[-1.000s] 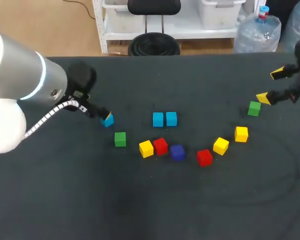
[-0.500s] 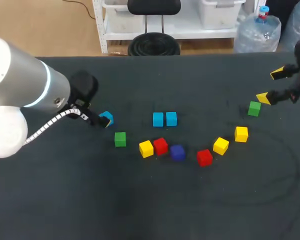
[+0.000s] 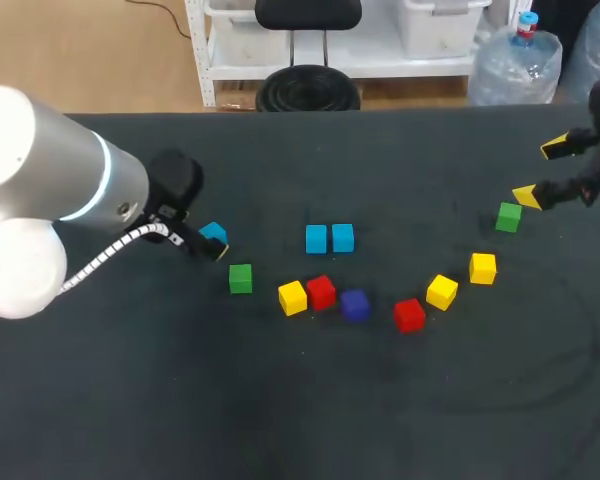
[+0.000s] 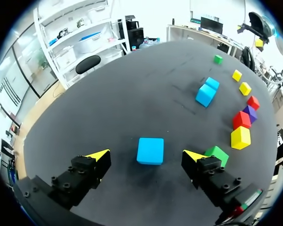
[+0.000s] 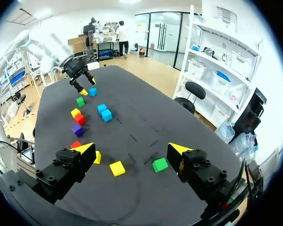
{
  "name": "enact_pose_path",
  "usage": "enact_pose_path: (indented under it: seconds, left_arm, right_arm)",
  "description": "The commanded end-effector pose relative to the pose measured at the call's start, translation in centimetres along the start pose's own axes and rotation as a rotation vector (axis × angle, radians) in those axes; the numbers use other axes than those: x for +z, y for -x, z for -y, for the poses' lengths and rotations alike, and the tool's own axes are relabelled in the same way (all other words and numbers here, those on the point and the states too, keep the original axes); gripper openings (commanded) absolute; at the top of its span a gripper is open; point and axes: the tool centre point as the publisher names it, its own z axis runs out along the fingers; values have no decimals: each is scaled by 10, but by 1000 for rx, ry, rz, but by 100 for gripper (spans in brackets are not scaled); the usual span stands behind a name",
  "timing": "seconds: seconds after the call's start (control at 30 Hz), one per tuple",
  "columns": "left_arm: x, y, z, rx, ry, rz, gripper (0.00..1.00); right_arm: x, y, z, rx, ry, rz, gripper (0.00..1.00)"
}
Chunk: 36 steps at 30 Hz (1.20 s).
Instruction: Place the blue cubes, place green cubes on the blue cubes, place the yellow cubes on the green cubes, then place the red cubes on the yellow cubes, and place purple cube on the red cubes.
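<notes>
On the left of the table (image 3: 310,420), the left gripper (image 4: 146,155) has its fingers spread wide, and a lone blue cube (image 4: 150,150) lies flat between them, touched by neither. Over the last second the cube has barely shifted, while that arm's wrist has slid a little toward the blue pair (image 3: 329,238). The right gripper (image 3: 540,171) has kept its place (fingers apart, as before), with a green cube (image 3: 509,216) just beside one tip.

Robotics lab: robot arm (image 3: 60,190) over dark worktable (image 3: 280,420).
</notes>
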Motion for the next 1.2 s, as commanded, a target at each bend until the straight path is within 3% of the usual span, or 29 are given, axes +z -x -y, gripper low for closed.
enact_pose_path:
  seconds: [0.03,0.2,0.3,0.4,0.57,0.6,0.67,0.7,0.93,1.1,1.2]
  left_arm:
    - [7,1,-1,6,1,-6,100]
    - [10,0,0,9,-4,-8,98]
    - [11,2,0,17,-7,-4,78]
    - [12,4,0,24,-10,1,50]
    - [16,4,2,37,-23,4,40]
    - [16,4,3,40,-24,5,31]
    - [17,4,3,45,-26,7,6]
    - [17,4,3,48,-28,8,0]
    - [11,5,6,87,-59,12,0]
    - [-3,13,6,206,-198,40,0]
    - [-9,21,3,289,-234,48,0]
  right_arm:
    - [0,0,-1,0,-3,-1,100]
    - [0,0,-1,0,-3,-1,100]
    - [0,0,-1,0,-3,-1,100]
    - [0,0,-1,0,-3,-1,100]
    - [0,0,-1,0,-3,-1,100]
    - [0,0,-1,0,-3,-1,100]
    - [0,0,-1,0,-3,-1,100]
    - [0,0,-1,0,-3,-1,100]
    - [0,0,-1,0,-3,-1,100]
    - [0,0,-1,0,-3,-1,100]
    - [0,0,-1,0,-3,-1,100]
